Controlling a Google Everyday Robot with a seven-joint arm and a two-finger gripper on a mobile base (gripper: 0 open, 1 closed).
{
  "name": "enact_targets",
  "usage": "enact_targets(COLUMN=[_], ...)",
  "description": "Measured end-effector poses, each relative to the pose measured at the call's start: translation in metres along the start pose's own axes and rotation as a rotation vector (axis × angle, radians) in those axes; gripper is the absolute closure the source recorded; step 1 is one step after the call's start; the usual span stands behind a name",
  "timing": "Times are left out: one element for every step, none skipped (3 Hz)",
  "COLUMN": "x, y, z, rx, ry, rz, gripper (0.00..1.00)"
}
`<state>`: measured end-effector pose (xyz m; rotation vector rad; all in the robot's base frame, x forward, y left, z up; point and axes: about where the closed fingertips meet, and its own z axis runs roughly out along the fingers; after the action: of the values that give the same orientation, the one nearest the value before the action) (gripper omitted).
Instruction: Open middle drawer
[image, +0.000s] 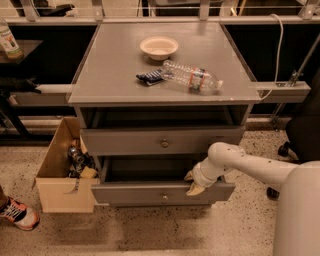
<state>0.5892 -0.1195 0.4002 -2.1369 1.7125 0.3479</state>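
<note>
A cardboard box (62, 196) of clutter sits at lower left. Beside it, low in the frame's centre, the middle drawer (130, 194) stands pulled out. Right of its knob, the gripper (191, 182) straddles the front panel's top edge.

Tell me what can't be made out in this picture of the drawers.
Camera view:
Inside of the middle drawer, where the tool is at its front edge: too dark.
Cabinet below that drawer: hidden by its pulled-out front.
Cardboard box contents: too small.
Wearer of the shoe: cut off at left edge.
</note>
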Motion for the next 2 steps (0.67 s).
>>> enact_targets(x=[0.0000, 0.0000], y=[0.0000, 0.0000], z=[0.0001, 0.0001], rx=[0.000, 0.000], ry=[0.000, 0.000], rz=[0.000, 0.000], gripper=[0.24, 0.01])
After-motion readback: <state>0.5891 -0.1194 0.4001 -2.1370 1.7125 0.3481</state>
